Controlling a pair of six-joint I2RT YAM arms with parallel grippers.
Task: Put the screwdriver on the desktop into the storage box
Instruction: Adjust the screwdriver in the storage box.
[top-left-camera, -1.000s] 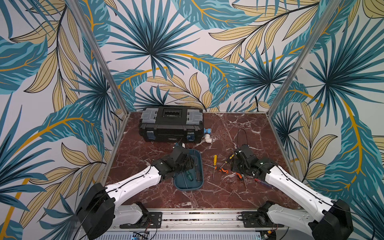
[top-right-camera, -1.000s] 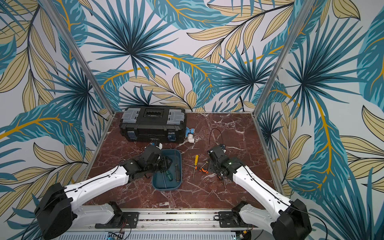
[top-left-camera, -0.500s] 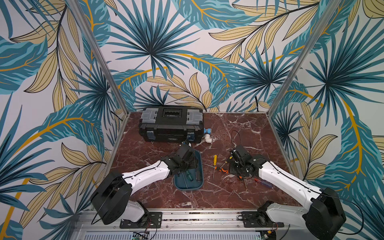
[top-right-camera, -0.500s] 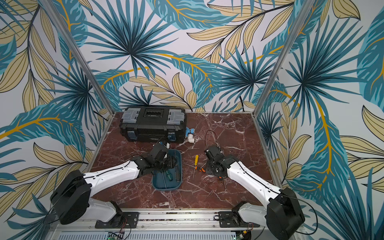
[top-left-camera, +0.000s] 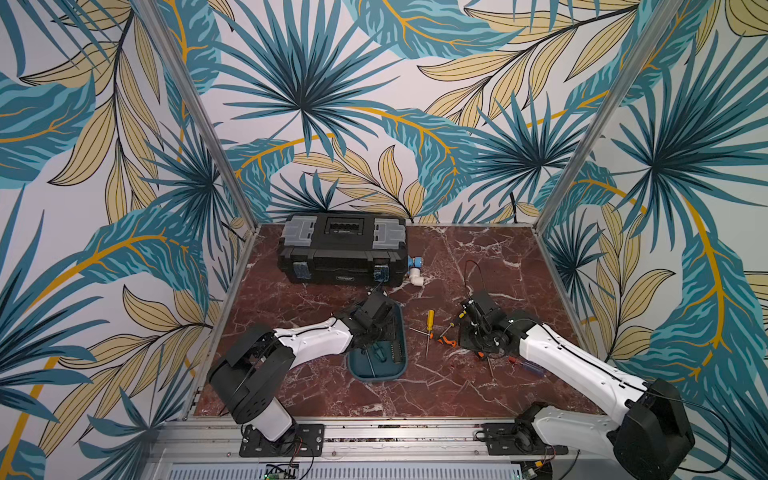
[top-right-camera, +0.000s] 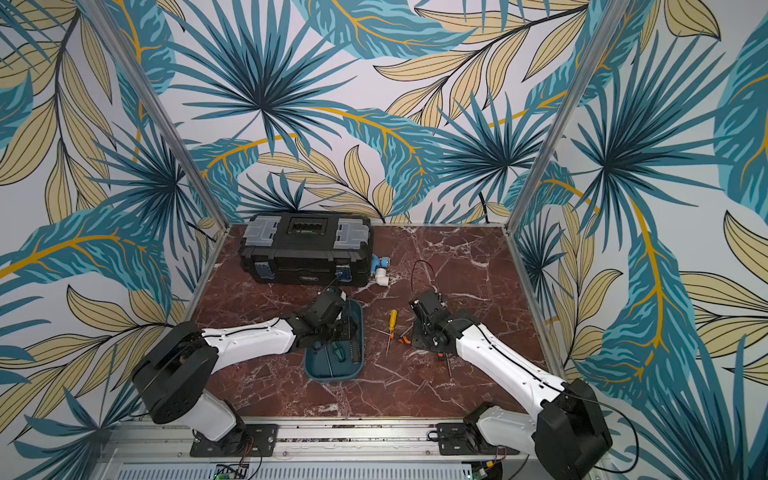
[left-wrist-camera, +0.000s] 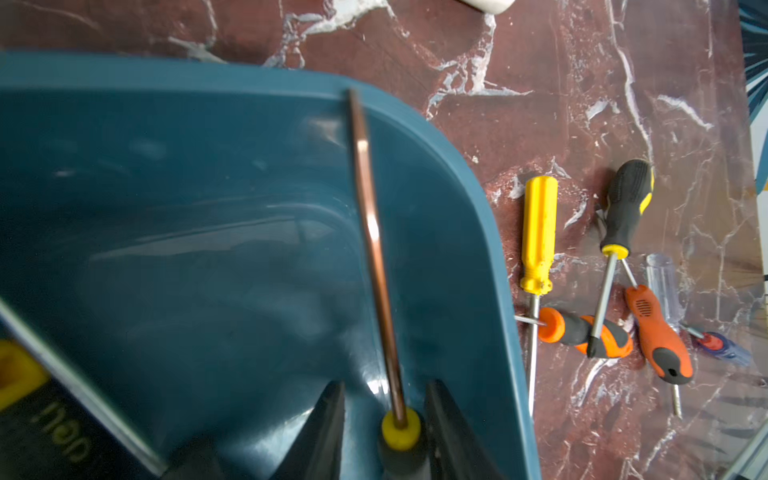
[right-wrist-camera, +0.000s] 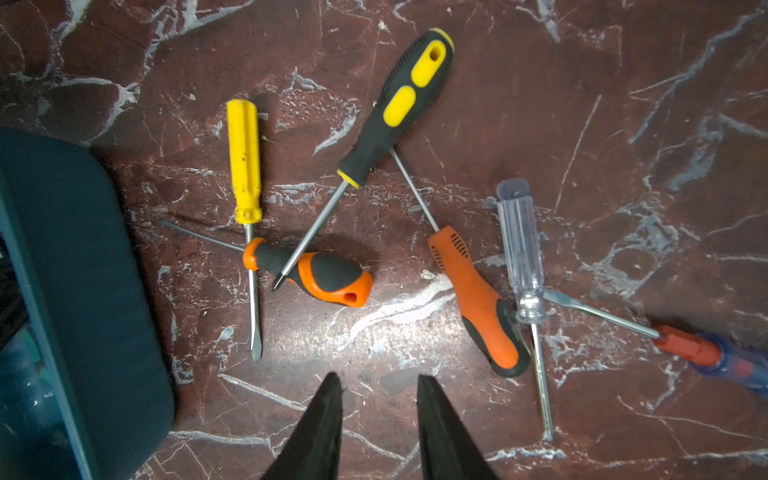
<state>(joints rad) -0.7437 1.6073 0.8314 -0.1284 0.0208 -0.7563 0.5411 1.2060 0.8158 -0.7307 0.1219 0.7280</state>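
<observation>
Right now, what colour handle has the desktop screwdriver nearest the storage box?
Yellow handle; best in the right wrist view.

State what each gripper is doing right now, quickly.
Left gripper: astride the black-handled screwdriver; grip cannot be told.
Right gripper: open, holding nothing.

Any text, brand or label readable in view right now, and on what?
Black item with yellow part, left wrist view: grey lettering, turned and blurred, not legible.
Black toolbox, front label: too small to read.
No other text visible.
</observation>
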